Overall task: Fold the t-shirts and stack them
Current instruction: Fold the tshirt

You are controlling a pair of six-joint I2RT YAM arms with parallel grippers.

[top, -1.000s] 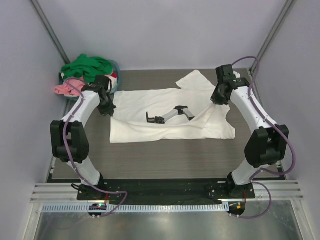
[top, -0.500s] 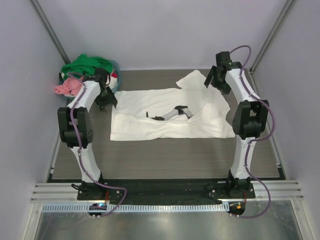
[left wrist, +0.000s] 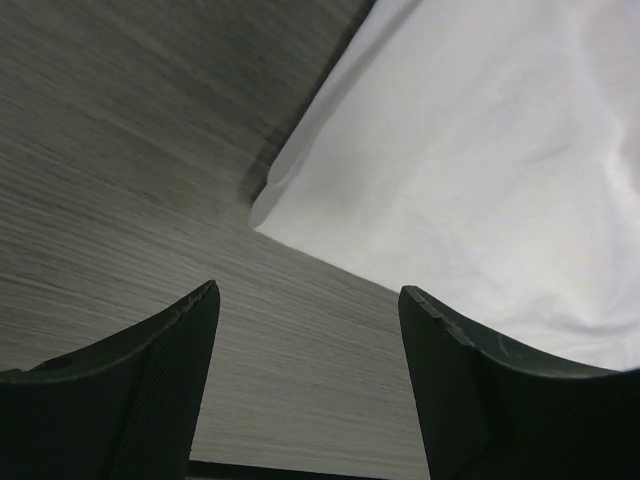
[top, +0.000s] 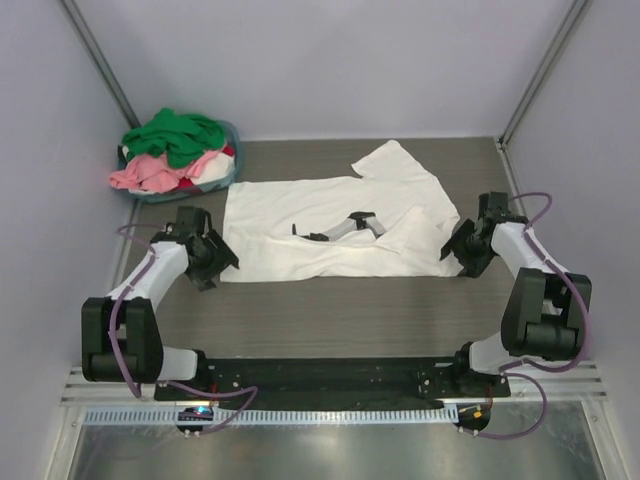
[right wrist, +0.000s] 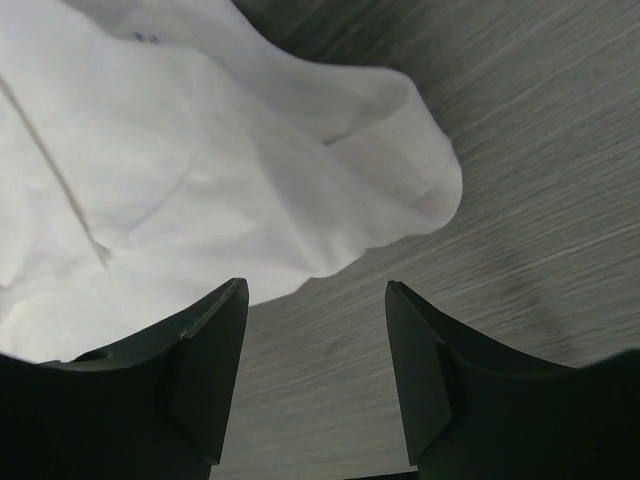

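Note:
A large white t-shirt (top: 330,225) with a dark print at its middle lies partly folded on the dark table. My left gripper (top: 214,262) sits low beside the shirt's near left corner (left wrist: 470,160). It is open, and my left gripper (left wrist: 308,290) has only bare table between its fingers. My right gripper (top: 459,251) is at the near right corner. It is open too, and my right gripper (right wrist: 315,285) is just short of the white t-shirt's rounded hem (right wrist: 230,160). Green (top: 178,134), pink (top: 150,174) and red (top: 228,152) t-shirts lie heaped at the far left.
The heaped shirts fill a shallow blue-grey basket (top: 229,173) in the far left corner. Grey walls and metal posts close in the table's left, right and far sides. A black rail and both arm bases run along the near edge.
Both grippers have opened from shut. Both arms swung from the shirt's far side to its near corners and now sit low by the table.

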